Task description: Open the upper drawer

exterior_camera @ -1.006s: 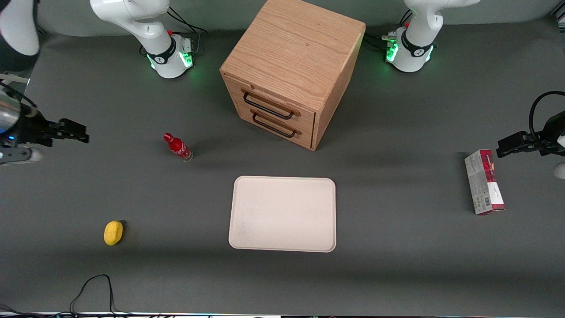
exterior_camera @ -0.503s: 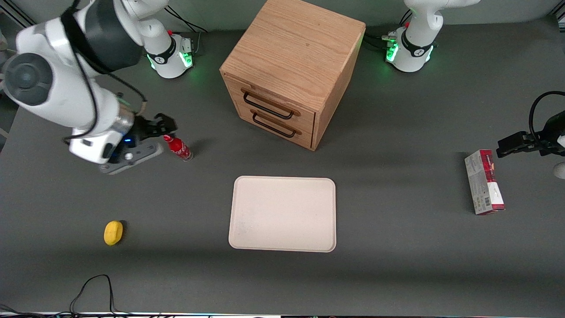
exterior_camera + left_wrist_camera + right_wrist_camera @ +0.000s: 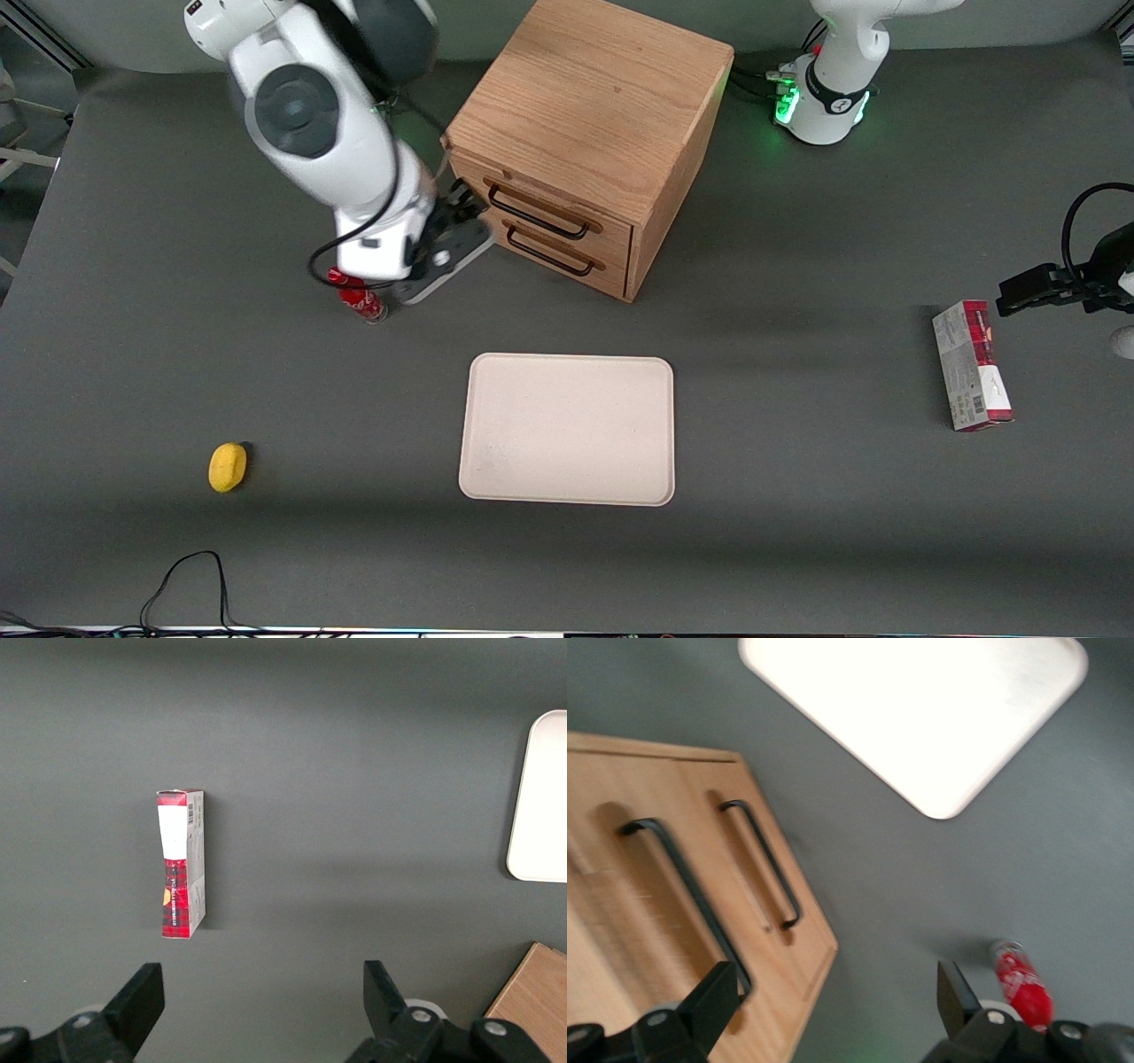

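Gripper (image 3: 462,202) stands with its fingers (image 3: 713,1001) spread apart, gripping nothing, just beside the end of the upper drawer (image 3: 547,213) front, not touching its black handle (image 3: 687,895). Upper drawer sits shut, flush in the oak cabinet (image 3: 602,97), above the lower drawer (image 3: 558,252). Red bottle (image 3: 359,299) stands near the gripper, nearer the front camera; white tray (image 3: 567,430) lies nearer still.
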